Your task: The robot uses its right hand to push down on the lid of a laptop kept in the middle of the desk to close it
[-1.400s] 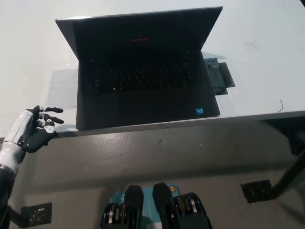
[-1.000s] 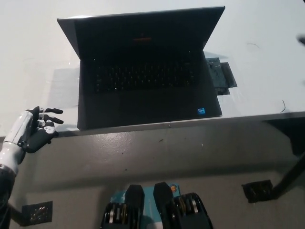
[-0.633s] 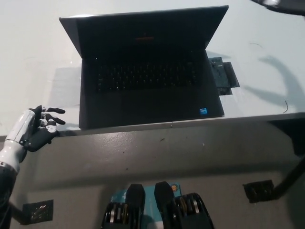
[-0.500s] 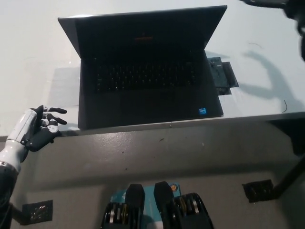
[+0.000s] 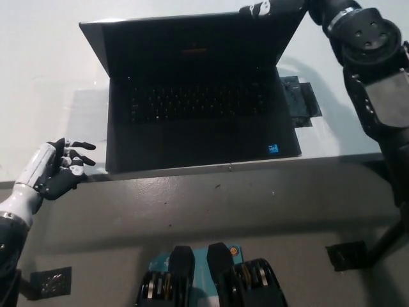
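Note:
The black laptop stands open in the middle of the white desk, its lid tilted back and its screen dark. My black right arm reaches up along the right side of the desk. My right hand is at the lid's top right edge and is cut off by the top of the picture. It seems to touch the lid's rim, though I cannot be sure. My white left hand rests at the desk's front edge, left of the laptop, open and holding nothing.
A small dark flat object lies on the desk against the laptop's right side, under my right arm. The desk's front edge runs just below the laptop. A black desk leg and a floor plate show lower right.
My right arm has swung in from the right and top of the picture, and its hand now sits at the lid's top right edge. The lid's angle looks unchanged. My left hand has barely moved.

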